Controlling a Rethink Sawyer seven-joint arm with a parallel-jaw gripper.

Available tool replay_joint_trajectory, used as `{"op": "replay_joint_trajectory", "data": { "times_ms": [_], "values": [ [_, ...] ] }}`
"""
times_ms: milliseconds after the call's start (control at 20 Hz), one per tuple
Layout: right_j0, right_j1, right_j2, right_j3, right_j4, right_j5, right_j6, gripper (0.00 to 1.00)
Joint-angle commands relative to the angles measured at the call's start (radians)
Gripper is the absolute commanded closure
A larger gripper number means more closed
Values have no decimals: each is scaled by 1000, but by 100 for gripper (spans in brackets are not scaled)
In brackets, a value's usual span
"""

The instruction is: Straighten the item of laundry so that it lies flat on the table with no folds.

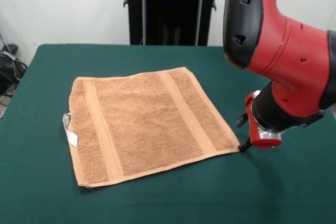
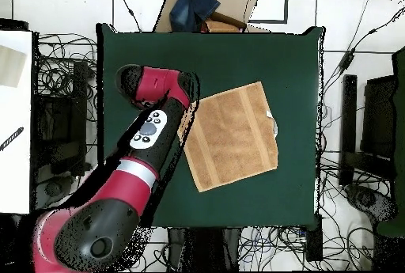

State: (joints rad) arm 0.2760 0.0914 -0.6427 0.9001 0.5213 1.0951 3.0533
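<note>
From the front, the green felt table (image 1: 294,192) was seen bearing the terry towel (image 1: 144,124), spread flat, its bands running near to far. The gripper (image 1: 244,146) was lowered at the towel's near corner (fingers spread open). Overhead, the towel (image 2: 234,136) was found beside the arm (image 2: 154,139), toward the table's middle.

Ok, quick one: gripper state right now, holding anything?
Gripper: low at the corner of the orange-tan terry towel on the dark green felt table; open, and no grip on the towel shows.
</note>
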Motion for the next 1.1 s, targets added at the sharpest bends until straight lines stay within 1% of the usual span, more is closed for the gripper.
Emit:
{"op": "replay_joint_trajectory", "data": {
  "times_ms": [50,150,600,1100],
  "values": [
    [-39,45,27,8,28,29,302,0],
    [-37,35,31,26,26,16,293,0],
    [-38,23,35,40,23,14,277,0],
    [-32,-32,23,64,16,68,267,0]
  ]
}}
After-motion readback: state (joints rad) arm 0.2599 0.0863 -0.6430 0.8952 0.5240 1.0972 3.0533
